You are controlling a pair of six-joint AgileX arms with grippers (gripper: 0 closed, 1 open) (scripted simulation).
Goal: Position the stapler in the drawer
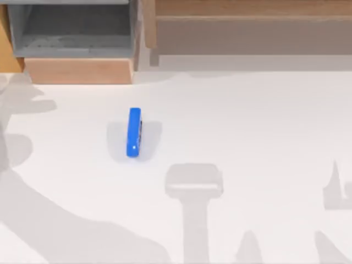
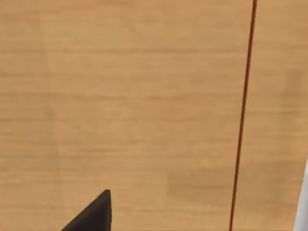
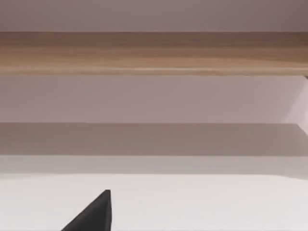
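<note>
The stapler [image 1: 134, 132] lies alone on the white table [image 1: 258, 137], well short of the open drawer [image 1: 77, 33] at the far left, so the whole pick and carry is still to do. Neither gripper is near it: the left wrist view faces a tan wooden panel [image 2: 144, 106] close up, the right faces the long shelf unit [image 3: 154, 53], and I cannot tell whether either is apart or together. Nothing stands between stapler and drawer except the drawer's front panel [image 1: 77, 70], which must be cleared.

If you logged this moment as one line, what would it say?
small bright-blue oblong stapler: on white table, untouched | grey-walled, tan-fronted drawer: open, top-left, no stapler inside | step: not started
</note>
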